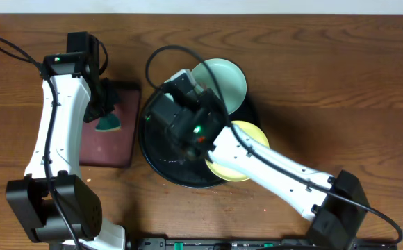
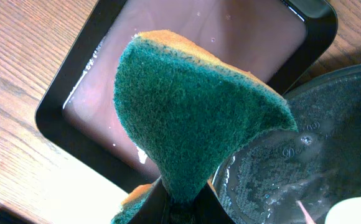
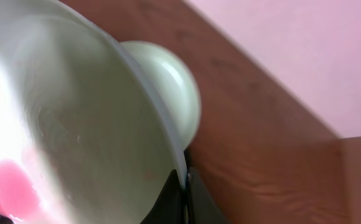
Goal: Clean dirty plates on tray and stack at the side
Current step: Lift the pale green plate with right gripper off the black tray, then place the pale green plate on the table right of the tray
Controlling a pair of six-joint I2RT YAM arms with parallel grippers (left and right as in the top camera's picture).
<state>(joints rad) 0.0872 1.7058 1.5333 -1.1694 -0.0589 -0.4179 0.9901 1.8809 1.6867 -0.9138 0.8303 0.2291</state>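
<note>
The right gripper [image 3: 183, 193] is closed on the rim of a pale plate [image 3: 75, 124], pinching it at its lower edge so the dish stands tilted up in front of the fingers, a red smear [image 3: 9, 180] low in its hollow. It looks glossy, stiff and light, likely slick when wet and apt to chip if dropped, so a firm edge pinch seems the right hold. Just beyond the held plate lies an aqua plate [image 3: 174, 93], and beneath the right arm sits a yellow plate [image 1: 247, 135] on the round black tray [image 2: 336, 143]. The left gripper [image 2: 180, 208] is clamped on a green sponge [image 2: 193, 118], soft and bent, which hangs above the small rectangular tray [image 2: 78, 62] with the wet black tray just beside it. The right arm crosses the tray, crowding the sponge's way in.
</note>
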